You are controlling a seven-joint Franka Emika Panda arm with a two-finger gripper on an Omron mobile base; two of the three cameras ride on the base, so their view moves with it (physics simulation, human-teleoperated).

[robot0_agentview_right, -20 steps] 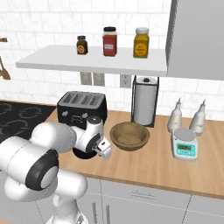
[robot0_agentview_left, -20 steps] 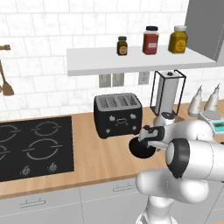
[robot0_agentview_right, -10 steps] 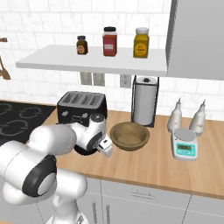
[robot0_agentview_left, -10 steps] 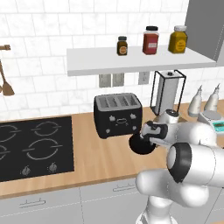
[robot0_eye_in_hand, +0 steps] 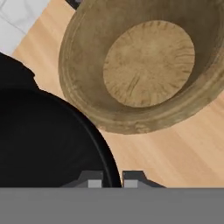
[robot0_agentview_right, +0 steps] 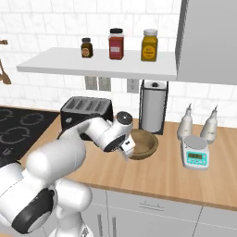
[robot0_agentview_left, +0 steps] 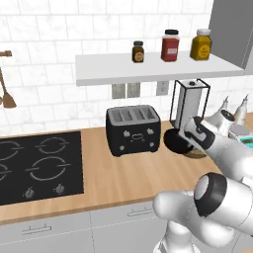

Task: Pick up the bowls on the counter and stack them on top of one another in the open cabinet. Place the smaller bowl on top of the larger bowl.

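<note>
Smaller bowl (robot0_eye_in_hand: 43, 140) held beside larger bowl (robot0_eye_in_hand: 144, 61), above counter (robot0_eye_in_hand: 175, 144).

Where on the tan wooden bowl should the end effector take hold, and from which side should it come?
Grip the rim of the wooden bowl, coming from above. It sits upright and open on the counter, so one finger can go inside the wall and one outside. Choose the rim away from the black bowl beside it.

Larger bowl (robot0_eye_in_hand: 148, 61): tan wood, matt, radial grain on the inner base, rough outer wall.
Smaller bowl (robot0_eye_in_hand: 43, 140): black, glossy, smooth.
Worktop (robot0_agentview_left: 123, 178): light wood, smooth, faint grain.
Toaster (robot0_agentview_left: 133, 129): black body, grey metal-look top.
Hob (robot0_agentview_left: 37, 165): black, flat, glossy.
Wall (robot0_agentview_left: 49, 59): white glazed tile.
</note>
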